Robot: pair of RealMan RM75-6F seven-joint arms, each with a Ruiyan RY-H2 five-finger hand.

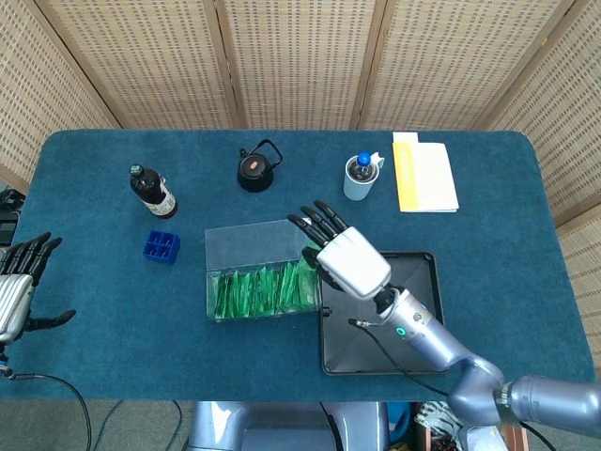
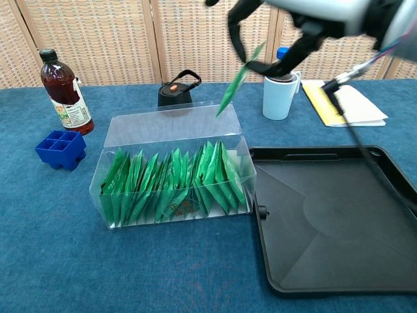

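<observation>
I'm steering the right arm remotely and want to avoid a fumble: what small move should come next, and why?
Probably carry the right hand sideways toward the black tray. It pinches one green packet, which hangs clear above the clear box of packets, so nothing seems to snag it. The tray sits right beside the box and looks bare, a likely spot to set the packet down.

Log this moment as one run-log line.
right hand: pinches green packet, raised above clear box | left hand: open, table's left edge | black tray: right of box
</observation>
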